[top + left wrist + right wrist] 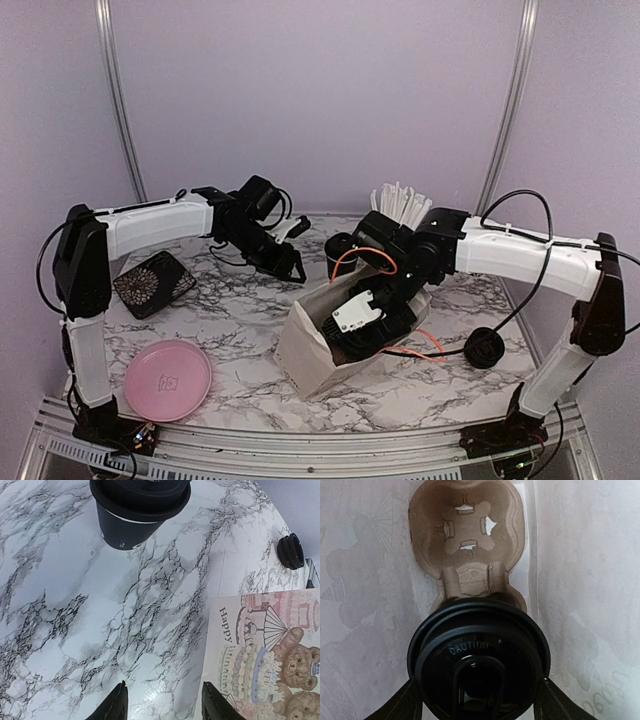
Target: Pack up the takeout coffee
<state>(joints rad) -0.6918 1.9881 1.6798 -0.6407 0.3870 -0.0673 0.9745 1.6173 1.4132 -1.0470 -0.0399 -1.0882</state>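
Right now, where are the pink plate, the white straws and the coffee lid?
pink plate [167, 380]: top view, middle of the plate.
white straws [398, 206]: top view, middle of the bunch.
coffee lid [479, 650]: right wrist view, its top face, by the raised lettering.

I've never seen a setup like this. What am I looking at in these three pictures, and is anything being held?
Two white-and-black robot arms stand at a marble table, shown first from above. The other pictures come from cameras on their wrists. The right gripper reaches inside a printed paper bag and grips a black lidded paper cup over a brown cardboard cup carrier. The left gripper hangs open and empty. A round pink plate and a second black lidded cup sit on the table.
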